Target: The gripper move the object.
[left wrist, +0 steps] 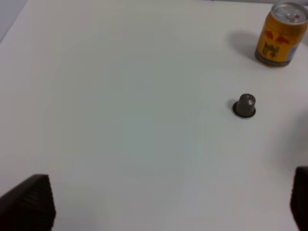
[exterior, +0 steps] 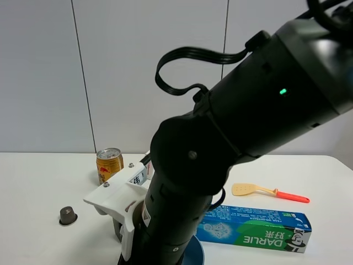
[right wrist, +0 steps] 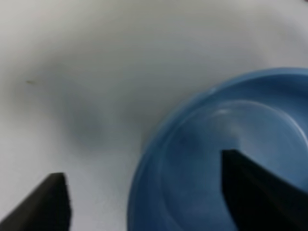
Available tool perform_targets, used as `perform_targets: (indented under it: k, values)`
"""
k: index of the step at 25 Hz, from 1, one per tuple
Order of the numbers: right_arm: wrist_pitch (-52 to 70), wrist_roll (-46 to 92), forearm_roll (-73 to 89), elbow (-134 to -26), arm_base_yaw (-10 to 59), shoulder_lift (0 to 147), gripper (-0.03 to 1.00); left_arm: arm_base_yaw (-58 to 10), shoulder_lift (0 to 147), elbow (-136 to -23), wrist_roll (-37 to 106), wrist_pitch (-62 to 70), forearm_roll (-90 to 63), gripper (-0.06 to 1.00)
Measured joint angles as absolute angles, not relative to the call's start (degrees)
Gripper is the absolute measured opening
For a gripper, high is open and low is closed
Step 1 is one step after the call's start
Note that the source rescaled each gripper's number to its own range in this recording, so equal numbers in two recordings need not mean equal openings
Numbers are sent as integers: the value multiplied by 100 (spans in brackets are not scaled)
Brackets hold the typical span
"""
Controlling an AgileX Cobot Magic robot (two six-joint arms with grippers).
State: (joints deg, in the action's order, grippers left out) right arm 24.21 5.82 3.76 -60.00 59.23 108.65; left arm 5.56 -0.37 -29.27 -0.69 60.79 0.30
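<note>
The object, a plain blue bowl (right wrist: 216, 159), rests on the white table. In the right wrist view my right gripper (right wrist: 142, 166) stands open across the bowl's rim. One black finger (right wrist: 260, 192) is over the inside of the bowl, and the other finger (right wrist: 48, 204) is outside over the table. Neither touches the rim. From the high camera only a sliver of the bowl (exterior: 197, 251) shows under the big dark right arm (exterior: 220, 149) and its white bracket (exterior: 118, 199). My left gripper (left wrist: 163, 197) hangs open over bare table.
A gold drink can (exterior: 109, 164) stands at the back left, with a small dark capsule (exterior: 68, 215) in front of it. A green and blue toothpaste box (exterior: 253, 227) lies right of the bowl. Behind it lies a yellow spatula (exterior: 268, 192) with a red handle.
</note>
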Motion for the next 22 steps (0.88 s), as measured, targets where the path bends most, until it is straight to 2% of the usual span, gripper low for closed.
perform_targets:
  k: [3,16,22]
  values:
    - [2433,582,376,-6000,5923,10445,74,556,-37,-2927,-69,6079,30,100]
    - [2561,386,-62,-5995,5908,8060,74,556,-37,-2927,-69,6079,30,100]
    - [2571,327,-334,-5995,5438,7806,74,556,-37,-2927,-69,6079,30,100]
